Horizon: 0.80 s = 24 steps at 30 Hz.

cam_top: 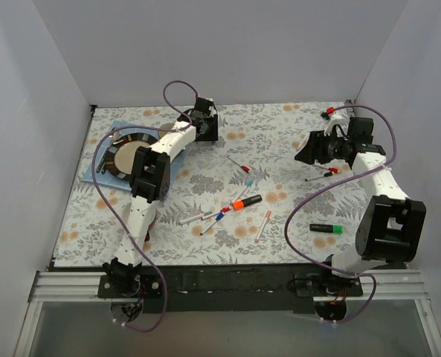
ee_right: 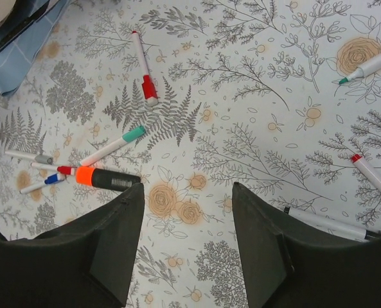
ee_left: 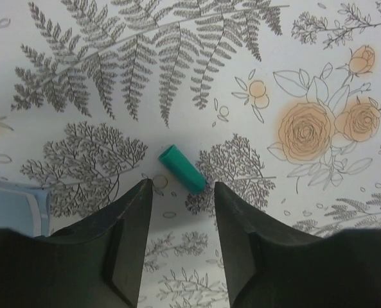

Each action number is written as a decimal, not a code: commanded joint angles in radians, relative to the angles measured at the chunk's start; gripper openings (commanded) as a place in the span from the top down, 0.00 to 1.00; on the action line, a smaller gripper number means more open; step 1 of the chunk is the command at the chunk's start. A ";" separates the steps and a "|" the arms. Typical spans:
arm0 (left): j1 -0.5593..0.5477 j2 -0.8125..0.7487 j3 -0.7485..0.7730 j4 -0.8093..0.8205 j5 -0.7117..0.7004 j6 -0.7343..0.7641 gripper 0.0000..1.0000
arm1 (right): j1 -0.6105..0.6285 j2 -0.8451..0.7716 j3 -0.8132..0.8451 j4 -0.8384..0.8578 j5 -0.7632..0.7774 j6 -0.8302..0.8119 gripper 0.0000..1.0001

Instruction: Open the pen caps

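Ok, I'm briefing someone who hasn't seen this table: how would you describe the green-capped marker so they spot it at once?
On the floral tablecloth, go to the right arm side. Beside that arm's black elbow a thick black marker lies alone, apart from the pens clustered mid-table. Its cap is green; the other black marker has an orange cap.

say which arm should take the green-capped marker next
Probably right: the green-capped marker lies by that arm, right fingers open and empty; left fingers hover far off over a loose teal cap.
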 commanded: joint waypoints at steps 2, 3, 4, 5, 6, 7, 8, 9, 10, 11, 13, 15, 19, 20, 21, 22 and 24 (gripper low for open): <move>0.001 -0.244 -0.068 0.000 0.038 0.024 0.51 | 0.001 -0.114 -0.062 0.025 -0.033 -0.219 0.35; 0.001 -0.313 -0.088 0.003 0.053 0.024 0.47 | 0.002 -0.148 -0.076 0.020 -0.045 -0.250 0.35; 0.001 -0.361 -0.116 0.009 0.064 0.024 0.45 | 0.004 -0.168 -0.104 0.019 -0.054 -0.283 0.35; 0.002 -0.407 -0.154 0.032 0.073 0.022 0.44 | 0.004 -0.189 -0.125 0.019 -0.065 -0.311 0.35; 0.001 -0.451 -0.233 0.048 0.128 0.016 0.41 | 0.004 -0.237 -0.145 0.023 -0.085 -0.363 0.35; 0.001 -0.562 -0.290 0.068 0.157 0.007 0.39 | 0.007 -0.261 -0.167 0.031 -0.097 -0.386 0.35; 0.001 -0.615 -0.344 0.115 0.187 0.004 0.38 | 0.008 -0.286 -0.214 0.049 -0.113 -0.409 0.35; 0.001 -0.679 -0.466 0.144 0.204 0.001 0.36 | 0.010 -0.330 -0.231 0.055 -0.136 -0.452 0.34; 0.002 -0.789 -0.528 0.175 0.240 -0.014 0.29 | 0.013 -0.350 -0.251 0.060 -0.150 -0.474 0.34; 0.001 -0.854 -0.588 0.236 0.245 -0.024 0.23 | 0.015 -0.369 -0.272 0.056 -0.165 -0.504 0.32; 0.005 -0.963 -0.776 0.305 0.270 -0.030 0.09 | 0.021 -0.412 -0.291 0.049 -0.183 -0.558 0.30; 0.011 -1.123 -0.891 0.377 0.282 -0.053 0.02 | 0.024 -0.433 -0.299 0.028 -0.183 -0.583 0.27; 0.024 -1.323 -1.134 0.433 0.372 -0.042 0.02 | 0.031 -0.415 -0.277 -0.053 -0.180 -0.646 0.24; 0.025 -1.382 -1.168 0.440 0.385 -0.027 0.02 | 0.034 -0.401 -0.271 -0.064 -0.185 -0.649 0.24; 0.025 -1.410 -1.208 0.451 0.391 -0.019 0.02 | 0.039 -0.394 -0.256 -0.072 -0.189 -0.647 0.24; 0.025 -1.435 -1.279 0.485 0.394 -0.012 0.02 | 0.044 -0.383 -0.248 -0.086 -0.194 -0.644 0.24; 0.025 -1.503 -1.353 0.526 0.412 0.008 0.02 | 0.062 -0.360 -0.221 -0.098 -0.193 -0.634 0.24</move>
